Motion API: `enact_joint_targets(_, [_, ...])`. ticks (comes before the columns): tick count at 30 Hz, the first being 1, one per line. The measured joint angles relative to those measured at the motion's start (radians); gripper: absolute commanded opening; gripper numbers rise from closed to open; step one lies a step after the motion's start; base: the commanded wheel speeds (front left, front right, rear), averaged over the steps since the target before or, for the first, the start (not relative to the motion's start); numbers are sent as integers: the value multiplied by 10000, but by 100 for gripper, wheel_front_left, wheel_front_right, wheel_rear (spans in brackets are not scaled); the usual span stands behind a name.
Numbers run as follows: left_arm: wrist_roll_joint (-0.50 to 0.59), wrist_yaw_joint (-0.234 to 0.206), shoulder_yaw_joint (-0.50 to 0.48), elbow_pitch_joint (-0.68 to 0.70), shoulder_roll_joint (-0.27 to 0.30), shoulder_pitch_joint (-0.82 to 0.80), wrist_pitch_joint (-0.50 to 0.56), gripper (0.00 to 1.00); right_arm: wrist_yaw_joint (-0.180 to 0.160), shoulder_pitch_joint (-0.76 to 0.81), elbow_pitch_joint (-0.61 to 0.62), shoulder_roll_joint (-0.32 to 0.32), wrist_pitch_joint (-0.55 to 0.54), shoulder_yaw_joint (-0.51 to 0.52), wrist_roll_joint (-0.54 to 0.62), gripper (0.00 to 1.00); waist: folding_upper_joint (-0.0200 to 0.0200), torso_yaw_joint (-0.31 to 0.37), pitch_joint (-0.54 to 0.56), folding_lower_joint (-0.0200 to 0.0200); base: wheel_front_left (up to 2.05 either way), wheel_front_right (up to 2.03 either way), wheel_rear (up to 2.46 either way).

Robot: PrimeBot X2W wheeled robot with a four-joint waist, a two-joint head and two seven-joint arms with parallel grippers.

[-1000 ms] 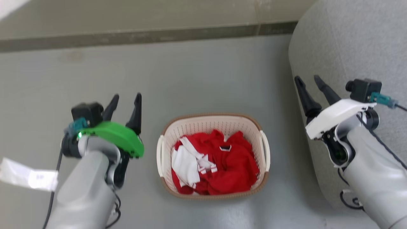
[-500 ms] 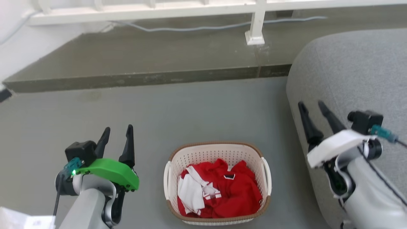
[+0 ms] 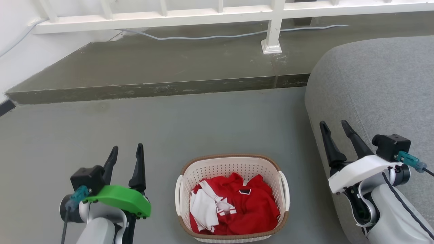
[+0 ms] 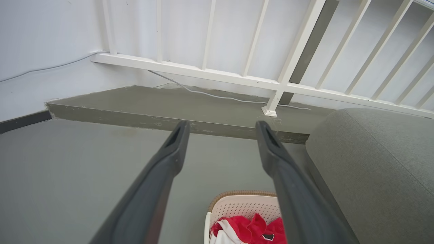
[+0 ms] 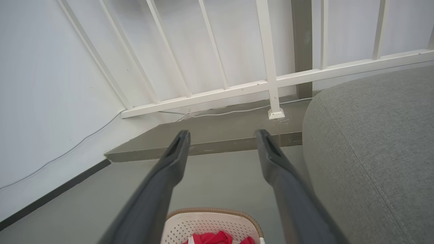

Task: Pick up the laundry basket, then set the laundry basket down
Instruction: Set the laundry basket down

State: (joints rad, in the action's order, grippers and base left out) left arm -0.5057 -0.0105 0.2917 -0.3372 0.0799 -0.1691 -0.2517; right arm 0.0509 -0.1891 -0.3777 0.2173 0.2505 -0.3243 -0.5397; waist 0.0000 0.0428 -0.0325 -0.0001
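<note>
The laundry basket stands on the grey floor at the bottom centre of the head view, cream with a brown rim and white loop handles, holding red and white clothes. My left gripper hangs open to the basket's left, well apart from it. On the other side my right gripper is open too, in front of the sofa. The left wrist view shows the basket low between my left gripper's fingers; in the right wrist view the basket sits below my right gripper.
A grey sofa fills the right side, close to my right arm. Beyond the basket runs a raised dark step with a white railing and a cable along it. A white wall stands at the far left.
The head camera has tilted up, so the basket now sits lower in the picture and the step and railing have come into view. Both grippers stay open beside the basket.
</note>
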Motion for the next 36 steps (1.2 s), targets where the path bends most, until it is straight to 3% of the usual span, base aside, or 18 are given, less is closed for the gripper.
enact_joint_targets(16, [570,46,-395,690,-182,547,0,100,17,503,389,-219,0,537,662,100,0,-41,-52,0,0,0,0])
enact_joint_targets(36, [978,339,-621,897,-313,971,0,100,284,822,506,-552,0,974,1189,100,0,2,-92,0,0,0,0])
